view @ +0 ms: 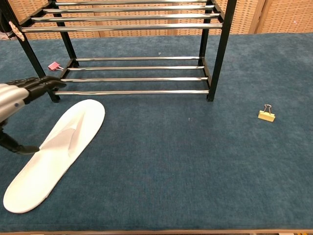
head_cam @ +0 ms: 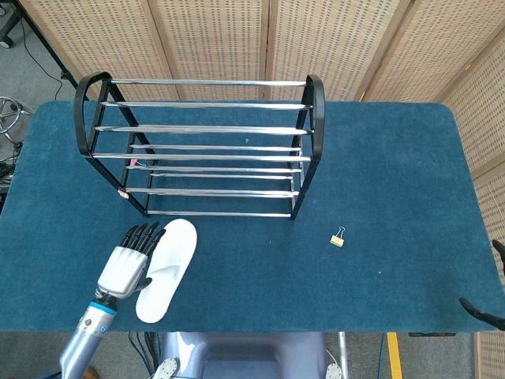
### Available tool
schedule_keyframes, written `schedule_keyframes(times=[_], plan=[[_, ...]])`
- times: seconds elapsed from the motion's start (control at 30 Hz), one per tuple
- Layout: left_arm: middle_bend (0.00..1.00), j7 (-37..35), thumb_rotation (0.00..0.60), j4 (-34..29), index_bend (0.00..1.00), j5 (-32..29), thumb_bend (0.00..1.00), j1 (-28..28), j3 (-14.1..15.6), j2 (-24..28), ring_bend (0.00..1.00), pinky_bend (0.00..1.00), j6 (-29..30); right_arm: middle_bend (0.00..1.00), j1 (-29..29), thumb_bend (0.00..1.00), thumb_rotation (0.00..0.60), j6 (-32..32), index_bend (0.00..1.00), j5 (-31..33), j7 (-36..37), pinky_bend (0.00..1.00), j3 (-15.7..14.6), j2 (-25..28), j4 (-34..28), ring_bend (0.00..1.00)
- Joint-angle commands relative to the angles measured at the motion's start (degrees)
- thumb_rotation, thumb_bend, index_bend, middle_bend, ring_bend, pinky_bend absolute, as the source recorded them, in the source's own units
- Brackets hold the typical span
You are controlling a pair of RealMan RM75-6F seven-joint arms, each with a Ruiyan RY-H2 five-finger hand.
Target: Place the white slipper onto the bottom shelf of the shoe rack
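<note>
The white slipper (head_cam: 166, 269) (view: 55, 152) lies flat on the blue table, toe toward the black shoe rack (head_cam: 205, 148) (view: 132, 78). The rack's bottom shelf is a set of chrome bars (view: 134, 73) just above the table. My left hand (head_cam: 129, 260) (view: 19, 95) hovers at the slipper's left side, fingers stretched toward the rack, thumb (view: 17, 147) reaching to the slipper's edge; it holds nothing. Of my right hand (head_cam: 491, 308) only dark fingertips show at the right edge of the head view.
A yellow binder clip (head_cam: 338, 237) (view: 266, 114) lies right of the rack. A pink clip (view: 53, 65) sits by the rack's left rear foot. The blue table (head_cam: 394, 174) stretches to the right; woven screens stand behind it.
</note>
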Motion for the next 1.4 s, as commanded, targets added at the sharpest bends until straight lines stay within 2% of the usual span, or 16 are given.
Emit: schedule_keyframes(times=[0.03, 0.33, 0.47, 0.67, 0.8, 1.0, 1.1, 1.23, 1.4], plan=[[0.0, 1.3, 0.6, 2.3, 0.0, -0.9, 0.06, -1.2, -0.8, -2.4, 0.0, 0.14, -0.4, 0.0, 0.0, 0.0, 0.6, 0.0, 0.0, 0.1, 0.1, 0.0, 0.1, 0.0, 0.0, 0.0], [0.0, 0.2, 0.6, 6.5, 0.02, -1.1, 0.09, -3.7, -1.2, -6.2, 0.02, 0.19, -0.8, 0.0, 0.1, 0.0, 0.6, -0.5, 0.0, 0.4, 0.2, 0.0, 0.1, 0.1, 0.2, 0.0], [0.02, -0.1, 0.6, 7.9, 0.11, -0.7, 0.11, -4.3, -0.9, -7.3, 0.07, 0.25, -0.5, 0.0, 0.1, 0.0, 0.6, -0.6, 0.0, 0.4, 0.1, 0.0, 0.1, 0.0, 0.2, 0.0], [0.15, -0.7, 0.6, 10.8, 0.24, 0.2, 0.27, -4.4, 0.1, -8.5, 0.2, 0.35, 0.9, 0.0, 0.0, 0.0, 0.6, -0.4, 0.0, 0.5, 0.5, 0.0, 0.2, 0.1, 0.3, 0.0], [0.34, -2.8, 0.6, 12.6, 0.41, 1.6, 0.32, -4.5, 0.7, -8.9, 0.34, 0.4, 2.4, 0.0, 0.1, 0.0, 0.6, -0.6, 0.0, 0.5, 0.5, 0.0, 0.2, 0.1, 0.3, 0.0], [0.47, -5.4, 0.6, 15.6, 0.58, 3.4, 0.41, -4.8, 1.2, -10.1, 0.46, 0.53, 4.2, 0.0, 0.1, 0.0, 0.6, -0.7, 0.0, 0.4, 0.1, 0.0, 0.1, 0.0, 0.1, 0.0], [0.52, -7.0, 0.6, 17.2, 0.63, 4.4, 0.45, -4.9, 1.7, -10.6, 0.5, 0.59, 5.3, 0.0, 0.1, 0.0, 0.6, -0.7, 0.0, 0.5, 0.0, 0.0, 0.2, 0.0, 0.1, 0.0], [0.55, -8.5, 0.6, 18.7, 0.67, 5.3, 0.5, -5.1, 1.9, -10.8, 0.52, 0.61, 6.3, 0.0, 0.2, 0.0, 0.6, -0.8, 0.0, 0.4, -0.1, 0.0, 0.1, 0.0, 0.1, 0.0], [0.57, -10.4, 0.6, 19.6, 0.7, 5.5, 0.51, -5.5, 1.8, -10.8, 0.54, 0.63, 6.9, 0.0, 0.2, 0.0, 0.6, -0.9, 0.0, 0.4, -0.3, 0.0, 0.1, -0.1, 0.0, 0.0]])
